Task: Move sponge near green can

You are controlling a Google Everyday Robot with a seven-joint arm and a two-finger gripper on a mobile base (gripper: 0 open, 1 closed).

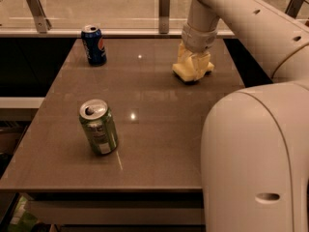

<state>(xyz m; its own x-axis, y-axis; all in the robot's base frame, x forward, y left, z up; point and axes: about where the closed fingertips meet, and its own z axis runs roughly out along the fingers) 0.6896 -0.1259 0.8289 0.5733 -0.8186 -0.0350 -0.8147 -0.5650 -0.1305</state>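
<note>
A Google Everyday Robot's gripper (193, 71) is lowered at the far right part of a brown surface (159, 129), its cream fingers (206, 64) clamped on the pale yellow sponge (180, 70), which sits on the surface and bulges out on the left side of the fingers. The white arm (231, 8) comes down to the fingers from the upper right. The green can (99, 127) stands upright with its silver top and pull-tab opening showing, well apart from the fingers, nearer the camera and to their left. A blue Pepsi can (94, 45) stands upright at the far edge, to the left of the fingers and about level with them. The robot's white body (256, 158) fills the near right, on the camera side of the fingers.
</note>
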